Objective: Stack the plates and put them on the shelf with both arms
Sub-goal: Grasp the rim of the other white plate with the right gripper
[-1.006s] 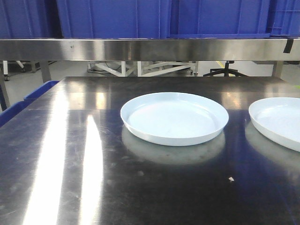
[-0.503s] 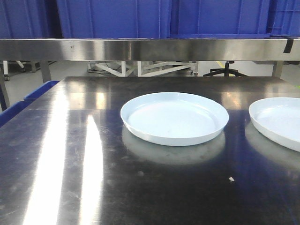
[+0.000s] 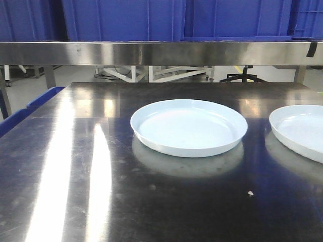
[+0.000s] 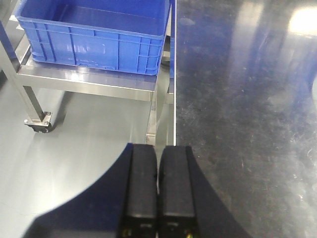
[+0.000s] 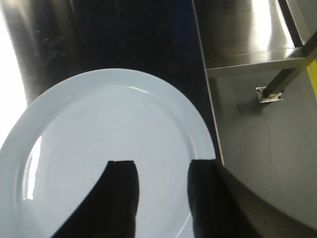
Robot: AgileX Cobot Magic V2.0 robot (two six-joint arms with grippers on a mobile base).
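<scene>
Two pale bluish-white plates lie on the dark steel table [image 3: 75,176]: one plate [image 3: 189,127] near the middle, a second plate [image 3: 300,131] cut off by the right edge of the front view. Neither gripper shows in that view. In the right wrist view my right gripper [image 5: 162,163] hovers open above the right-hand plate [image 5: 89,148], close to its right rim, with nothing between its fingers. My left gripper [image 4: 158,148] is shut and empty, over the table's left edge [image 4: 174,99]. The steel shelf [image 3: 161,53] runs across the back, above the table.
Blue crates [image 3: 176,20] stand on the shelf. A blue bin [image 4: 94,34] rests on a low wheeled steel rack left of the table. The table's right edge [image 5: 205,89] drops to grey floor, with a steel leg [image 5: 282,79] there. An office chair [image 3: 246,76] stands behind.
The front view has shifted very slightly, so both plates sit a couple of pixels further right. Nothing else has visibly moved.
</scene>
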